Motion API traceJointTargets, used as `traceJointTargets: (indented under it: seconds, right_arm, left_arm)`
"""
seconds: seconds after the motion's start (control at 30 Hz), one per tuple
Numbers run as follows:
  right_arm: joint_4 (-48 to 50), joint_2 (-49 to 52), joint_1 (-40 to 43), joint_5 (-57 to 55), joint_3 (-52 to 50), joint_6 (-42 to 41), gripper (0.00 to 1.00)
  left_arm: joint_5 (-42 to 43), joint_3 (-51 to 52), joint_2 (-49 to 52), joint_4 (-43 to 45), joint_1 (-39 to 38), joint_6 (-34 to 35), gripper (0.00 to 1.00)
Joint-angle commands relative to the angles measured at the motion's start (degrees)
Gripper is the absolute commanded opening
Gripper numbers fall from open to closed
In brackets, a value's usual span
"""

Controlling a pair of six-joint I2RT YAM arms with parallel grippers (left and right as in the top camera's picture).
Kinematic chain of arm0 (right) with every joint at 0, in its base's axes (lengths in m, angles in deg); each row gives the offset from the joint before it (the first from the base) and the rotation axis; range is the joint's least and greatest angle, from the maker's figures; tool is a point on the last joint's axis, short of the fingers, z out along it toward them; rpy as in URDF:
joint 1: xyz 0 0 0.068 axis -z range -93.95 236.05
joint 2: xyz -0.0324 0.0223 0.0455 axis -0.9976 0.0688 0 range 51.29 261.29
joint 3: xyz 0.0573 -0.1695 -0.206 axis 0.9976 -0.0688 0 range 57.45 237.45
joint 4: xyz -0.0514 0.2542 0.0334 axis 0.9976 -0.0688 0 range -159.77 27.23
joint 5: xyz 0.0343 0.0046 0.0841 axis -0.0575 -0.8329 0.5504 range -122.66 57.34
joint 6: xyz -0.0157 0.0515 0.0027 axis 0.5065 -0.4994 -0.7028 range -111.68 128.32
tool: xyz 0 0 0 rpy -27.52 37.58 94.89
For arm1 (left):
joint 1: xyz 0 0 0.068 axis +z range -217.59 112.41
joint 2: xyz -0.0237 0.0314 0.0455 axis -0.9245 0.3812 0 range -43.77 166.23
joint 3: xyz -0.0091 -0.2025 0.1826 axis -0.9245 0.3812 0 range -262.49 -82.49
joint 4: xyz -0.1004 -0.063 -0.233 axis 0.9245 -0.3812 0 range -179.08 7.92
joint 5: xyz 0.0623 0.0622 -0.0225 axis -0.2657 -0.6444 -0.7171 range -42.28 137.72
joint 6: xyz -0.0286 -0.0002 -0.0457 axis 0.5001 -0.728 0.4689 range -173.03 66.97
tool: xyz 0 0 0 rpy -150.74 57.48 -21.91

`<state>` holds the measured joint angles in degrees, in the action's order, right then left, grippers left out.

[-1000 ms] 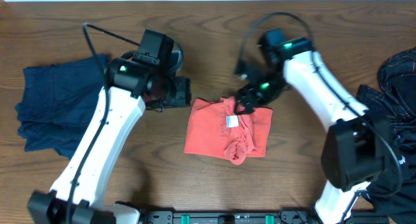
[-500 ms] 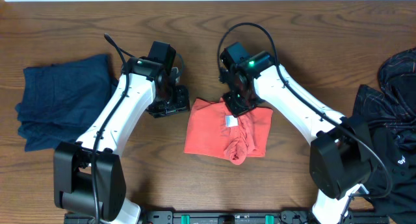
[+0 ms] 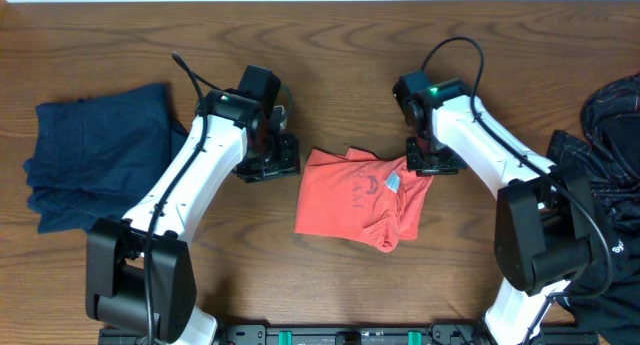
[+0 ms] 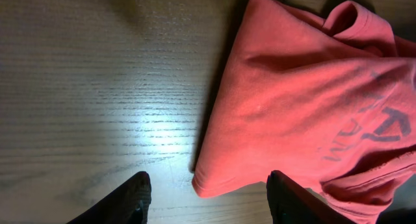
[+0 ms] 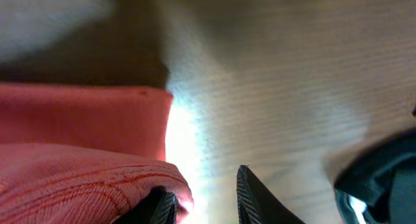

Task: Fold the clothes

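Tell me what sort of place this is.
Probably a robot lab bench set up for laundry folding: a wooden table, a white left arm and right arm mounted at its near edge, and a coral-red T-shirt between a folded navy garment and a heap of black clothes.

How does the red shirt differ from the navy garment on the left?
The red shirt lies mid-table; the navy garment sits near the left edge. The red shirt is rumpled, bunched at its lower right; the navy garment lies flatter, in layers. The red shirt shows faint lettering; the navy garment looks plain. Both rest on the wooden table.
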<state>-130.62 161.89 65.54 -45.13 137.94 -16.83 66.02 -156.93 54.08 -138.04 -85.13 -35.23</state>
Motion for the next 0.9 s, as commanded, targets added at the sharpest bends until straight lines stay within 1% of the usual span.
traceJointTargets:
  seconds: [0.0, 0.13, 0.2, 0.27, 0.37, 0.53, 0.6, 0.8, 0.87]
  right_arm:
    - [0.4, -5.0, -0.1, 6.5, 2.6, 5.3, 0.29]
    - [0.7, -9.3, -1.7, 20.5, 2.8, 14.3, 0.30]
    - [0.6, -10.2, -3.3, 29.6, 2.8, 19.0, 0.29]
    - [0.5, -10.2, -4.9, 31.9, 2.6, 19.5, 0.30]
    - [1.6, -10.2, -8.0, 30.5, 1.4, 19.1, 0.35]
    - [5.3, -10.2, -11.7, 22.5, -3.9, 10.4, 0.36]
    - [6.3, -10.2, -12.5, 21.2, -6.6, 6.7, 0.35]
    - [10.3, -10.2, -12.6, 20.3, -14.0, 5.9, 0.30]
    - [10.9, -10.2, -12.2, 16.9, -16.2, 5.6, 0.25]
  left_arm:
    - [0.5, -0.1, -0.1, 0.1, -0.1, -0.2, 0.59]
    - [0.5, -0.1, -0.1, 0.4, -0.1, -0.1, 0.60]
    - [0.5, -0.1, -0.1, 0.8, -0.1, -0.1, 0.60]
    - [0.5, -0.1, -0.1, 0.9, -0.1, -0.1, 0.60]
    - [0.5, -0.1, -0.1, 0.9, -0.1, -0.1, 0.60]
    - [0.5, -0.1, -0.1, 0.8, -0.1, -0.1, 0.60]
    - [0.5, -0.1, -0.1, 0.8, -0.1, -0.1, 0.60]
    - [0.5, -0.1, -0.1, 0.8, -0.1, -0.1, 0.60]
    - [0.5, -0.1, -0.1, 0.8, -0.1, -0.1, 0.60]
